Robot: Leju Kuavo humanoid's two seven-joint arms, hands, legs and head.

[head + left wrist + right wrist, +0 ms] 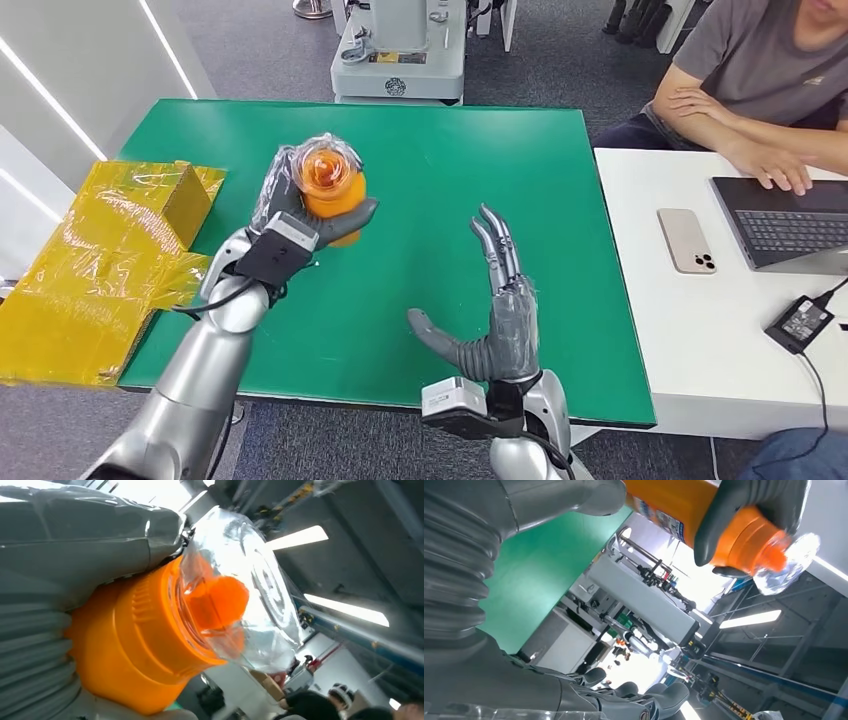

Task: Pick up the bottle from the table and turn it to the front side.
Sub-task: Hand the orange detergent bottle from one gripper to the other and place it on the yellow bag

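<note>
An orange bottle (pixel 333 190) with a clear plastic cap is lifted above the green table (pixel 450 150), its cap end toward my head camera. My left hand (pixel 285 225) grips its body from the left, thumb across the front. In the left wrist view the bottle (pixel 140 645) has its ribbed orange collar and clear cap close to the lens, beside the grey thumb (pixel 85 535). The right wrist view has the bottle (pixel 704 515) wrapped by dark fingers (pixel 734 510) of the left hand. My right hand (pixel 495 320) hovers open over the table's near side, fingers straight, thumb out, to the right of the bottle.
A yellow-wrapped box (pixel 110 250) lies on the table's left end. A white desk (pixel 690 340) on the right carries a phone (pixel 687 240), a laptop (pixel 790 222) and a power adapter (pixel 800 322). A person (pixel 770 80) sits there. A white machine (pixel 398 50) stands behind the table.
</note>
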